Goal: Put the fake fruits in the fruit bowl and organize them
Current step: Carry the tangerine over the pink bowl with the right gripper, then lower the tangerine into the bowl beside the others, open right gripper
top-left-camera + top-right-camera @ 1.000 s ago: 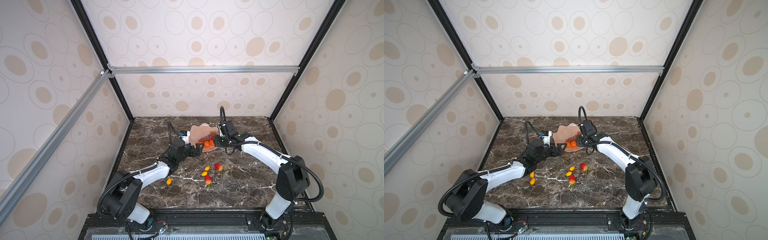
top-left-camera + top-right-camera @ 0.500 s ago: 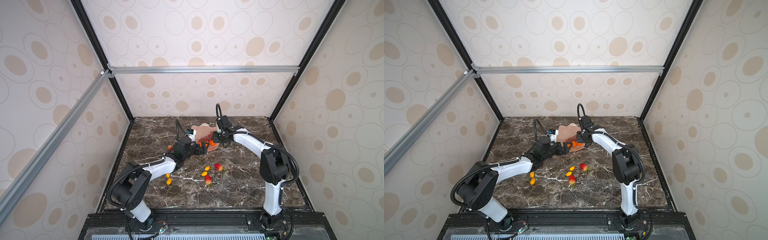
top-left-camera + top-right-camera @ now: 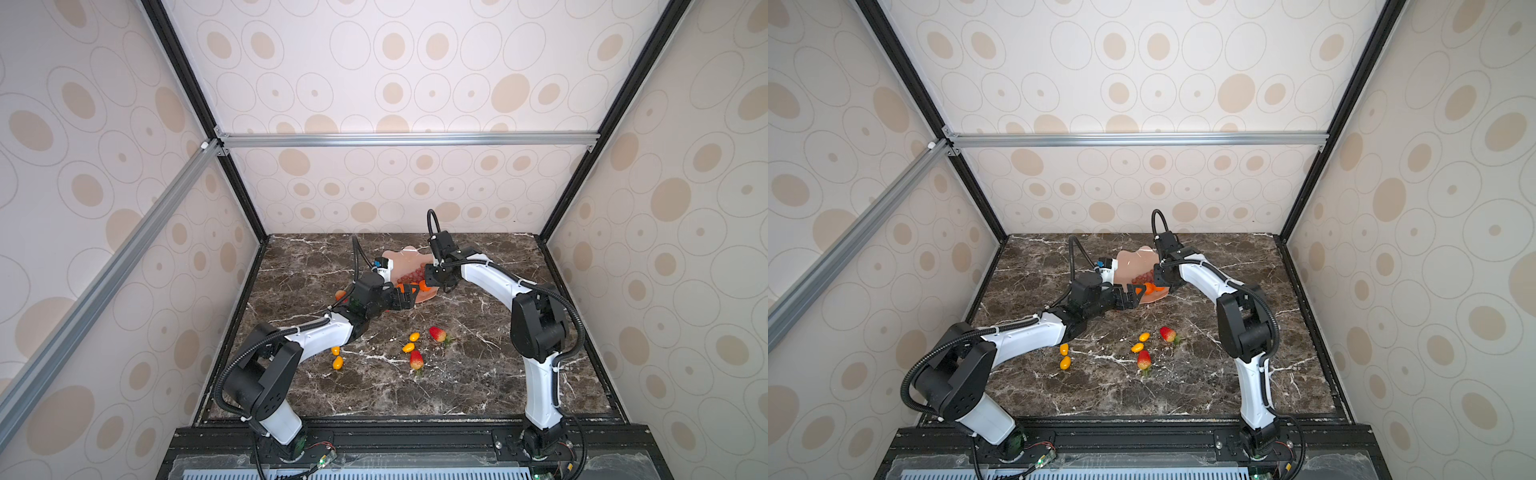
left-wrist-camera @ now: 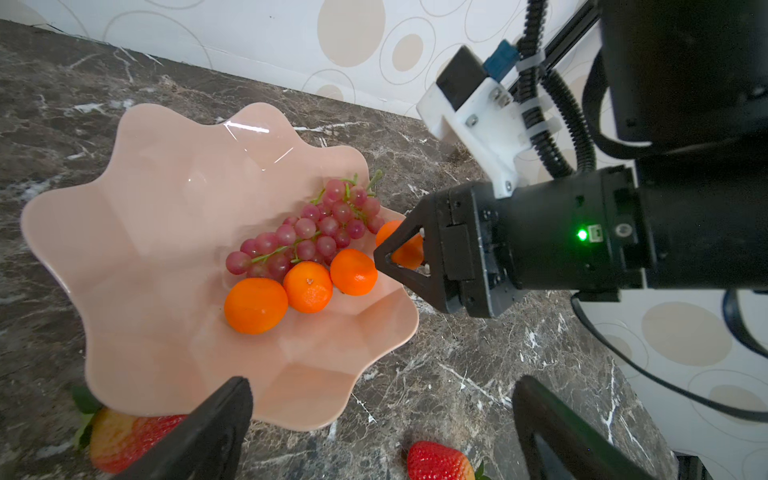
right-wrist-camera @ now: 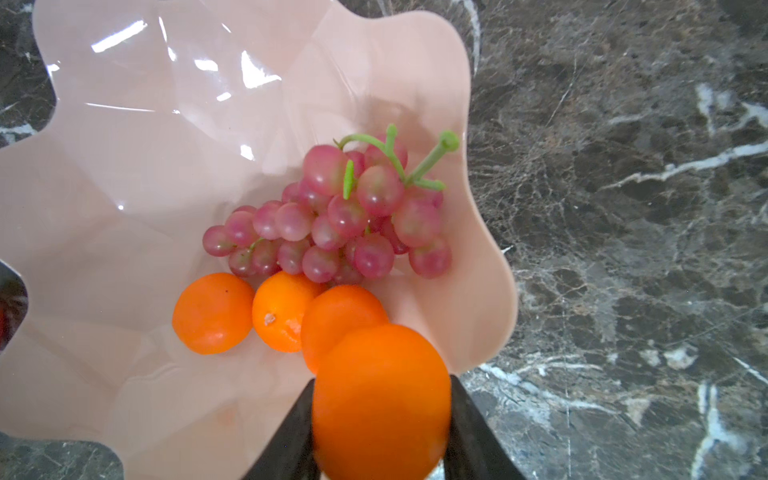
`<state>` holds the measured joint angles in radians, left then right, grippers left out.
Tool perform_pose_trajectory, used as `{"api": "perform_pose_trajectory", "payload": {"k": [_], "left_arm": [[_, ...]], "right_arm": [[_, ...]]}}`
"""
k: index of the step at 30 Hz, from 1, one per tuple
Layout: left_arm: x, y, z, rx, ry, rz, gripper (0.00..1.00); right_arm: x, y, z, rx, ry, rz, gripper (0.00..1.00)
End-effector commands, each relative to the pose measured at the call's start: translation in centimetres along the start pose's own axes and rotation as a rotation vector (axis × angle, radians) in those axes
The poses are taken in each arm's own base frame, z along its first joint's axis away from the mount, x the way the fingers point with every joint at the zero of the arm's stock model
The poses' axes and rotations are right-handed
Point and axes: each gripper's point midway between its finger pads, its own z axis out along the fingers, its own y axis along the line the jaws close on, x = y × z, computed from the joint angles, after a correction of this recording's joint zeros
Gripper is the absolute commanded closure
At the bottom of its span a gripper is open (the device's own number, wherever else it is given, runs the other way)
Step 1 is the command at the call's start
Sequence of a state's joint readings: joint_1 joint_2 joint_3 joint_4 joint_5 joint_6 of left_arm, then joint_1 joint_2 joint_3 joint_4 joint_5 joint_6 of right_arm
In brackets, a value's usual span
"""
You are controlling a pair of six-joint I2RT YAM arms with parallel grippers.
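The right gripper clamped a tangerine between its fingers, just above the fruit bowl near its rim, beside three tangerines and the grape bunch lying inside. The left gripper hung wide open and empty at the bowl's edge

Lab robot cell, aluminium frame bars, circle-patterned wall panels, marble-look tabletop, two mounted arms

In bowl: grapes, three tangerines; strawberries on table before bowl.
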<state>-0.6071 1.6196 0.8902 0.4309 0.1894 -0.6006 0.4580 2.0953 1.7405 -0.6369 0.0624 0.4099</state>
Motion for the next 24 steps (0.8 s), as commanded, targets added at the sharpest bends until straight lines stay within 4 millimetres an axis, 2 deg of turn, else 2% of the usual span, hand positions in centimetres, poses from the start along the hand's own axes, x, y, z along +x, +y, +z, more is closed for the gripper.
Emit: {"api": "perform_pose_trajectory", "payload": {"k": [1, 19, 24], "left_arm": [[-1.5, -1.0, 0.2, 0.018, -0.03, 0.018, 0.02], [-1.0, -0.7, -0.3, 0.005, -0.029, 0.011, 0.02], [-1.3, -0.9, -0.7, 0.005, -0.035, 0.016, 0.02]], "right_arm": [[0.1, -1.0, 0.7, 0.039, 0.024, 0.007, 0.56], [-0.1, -0.9, 1.2, 0.023, 0.034, 0.016, 0.47], [-0.5, -0.7, 0.0, 0.015, 0.019, 0.019, 0.46]]}}
